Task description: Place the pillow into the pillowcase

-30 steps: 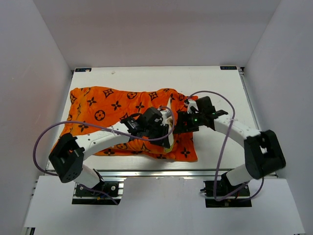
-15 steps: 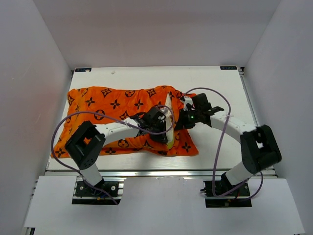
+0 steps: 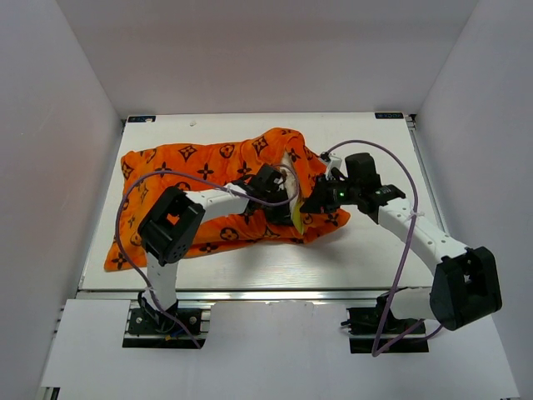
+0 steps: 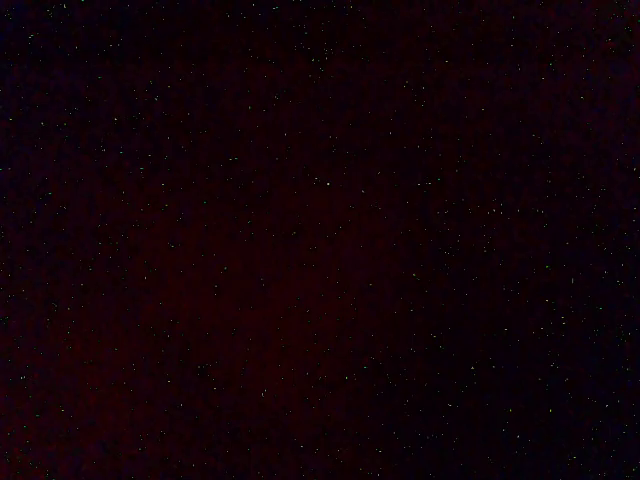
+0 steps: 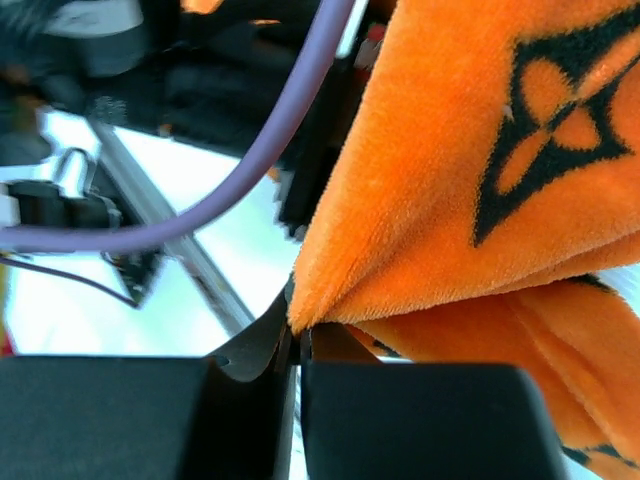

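Fabric at the hem of the pillowcase (image 3: 200, 162) is pinched tight in your right gripper (image 5: 297, 338), at the case's mouth on the right. The pillow (image 3: 295, 218) lies mostly inside, its yellow-banded end showing there. Your left gripper (image 3: 271, 188) seems buried in the mouth, and how its jaws stand cannot be told. Draw the hem rightward over that end, low and evenly.

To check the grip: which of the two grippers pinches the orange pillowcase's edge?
The right gripper: its jaws are shut on a fold of the pillowcase. The left gripper has its fingers hidden at the opening.
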Controlling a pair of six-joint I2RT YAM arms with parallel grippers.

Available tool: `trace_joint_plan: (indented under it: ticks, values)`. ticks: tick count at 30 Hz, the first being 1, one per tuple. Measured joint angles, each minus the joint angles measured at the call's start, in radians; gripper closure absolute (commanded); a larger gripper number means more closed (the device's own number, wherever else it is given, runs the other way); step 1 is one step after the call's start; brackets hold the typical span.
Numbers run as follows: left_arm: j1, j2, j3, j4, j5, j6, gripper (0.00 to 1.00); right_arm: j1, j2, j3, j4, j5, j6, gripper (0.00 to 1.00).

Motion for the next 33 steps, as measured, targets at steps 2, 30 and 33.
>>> trace_joint_plan:
  ticks: [2,30,33]
  values:
    - [0.026,-0.003,-0.02,0.031,0.043,-0.037,0.8,0.0,-0.004,0.005,0.021,-0.02,0.041,1.0]
    - [0.176,-0.014,0.07,-0.128,-0.043,-0.608,0.97,-0.025,-0.018,0.159,-0.171,-0.339,-0.188,1.0]
    - [0.176,0.04,0.164,-0.23,-0.056,-0.619,0.97,-0.025,-0.018,0.161,-0.111,-0.352,-0.141,1.0]
